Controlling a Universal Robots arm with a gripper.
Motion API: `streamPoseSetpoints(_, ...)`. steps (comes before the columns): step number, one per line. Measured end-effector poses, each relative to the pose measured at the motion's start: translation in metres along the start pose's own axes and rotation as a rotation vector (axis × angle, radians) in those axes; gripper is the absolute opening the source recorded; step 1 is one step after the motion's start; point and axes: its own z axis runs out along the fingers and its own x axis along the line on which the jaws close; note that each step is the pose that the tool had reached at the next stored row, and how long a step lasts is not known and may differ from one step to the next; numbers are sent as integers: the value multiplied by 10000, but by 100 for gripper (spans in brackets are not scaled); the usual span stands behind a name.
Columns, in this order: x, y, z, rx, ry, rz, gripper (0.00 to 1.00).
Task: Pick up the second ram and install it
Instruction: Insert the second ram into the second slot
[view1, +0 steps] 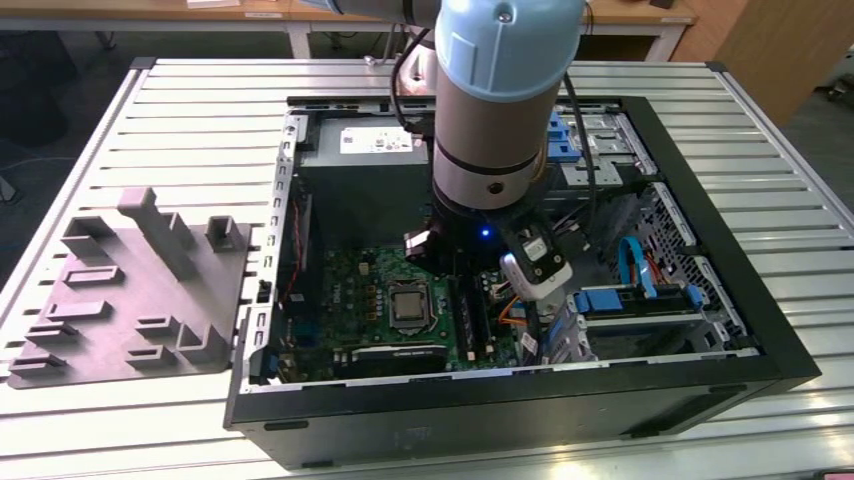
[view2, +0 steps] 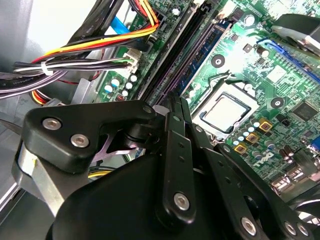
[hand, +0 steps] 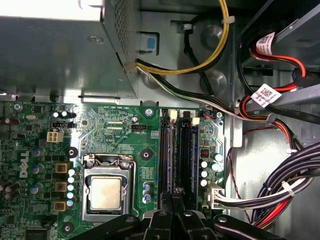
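Open PC case (view1: 534, 415) w/ green mobo (hand: 120, 125) inside; arm (view1: 497, 100) reaches down into it, gripper (view2: 176, 106) low over black RAM slots (hand: 186, 150), jaws shut. The second ram (view2: 206, 50) stands in the slot next to CPU socket (hand: 106, 192), just beside gripper.

Slatted metal table (view1: 200, 100). An open black computer case (view1: 534, 410) lies flat on it. A grey moulded block (view1: 134, 290), probably a parts holder, lies on the slats just beside the case, at the exterior view's left.
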Motion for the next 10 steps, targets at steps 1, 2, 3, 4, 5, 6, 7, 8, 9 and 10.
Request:
streamPoseSetpoints(1, 0, 0, 0, 1, 0, 0, 11)
streamPoseSetpoints(2, 0, 0, -1, 1, 0, 0, 11)
streamPoseSetpoints(3, 0, -1, 0, 0, 0, 1, 11)
streamPoseSetpoints(4, 0, -1, 0, 0, 0, 0, 11)
streamPoseSetpoints(5, 0, -1, 0, 1, 0, 0, 11)
streamPoseSetpoints(6, 0, -1, 0, 1, 0, 1, 11)
streamPoseSetpoints(7, 0, -2, 5, 0, 0, 0, 11)
streamPoseSetpoints(8, 1, -2, 15, -1, -1, 0, 11)
streamPoseSetpoints(9, 1, -3, 20, 0, 0, 0, 11)
streamPoseSetpoints(10, 1, -3, 19, 2, 0, 0, 11)
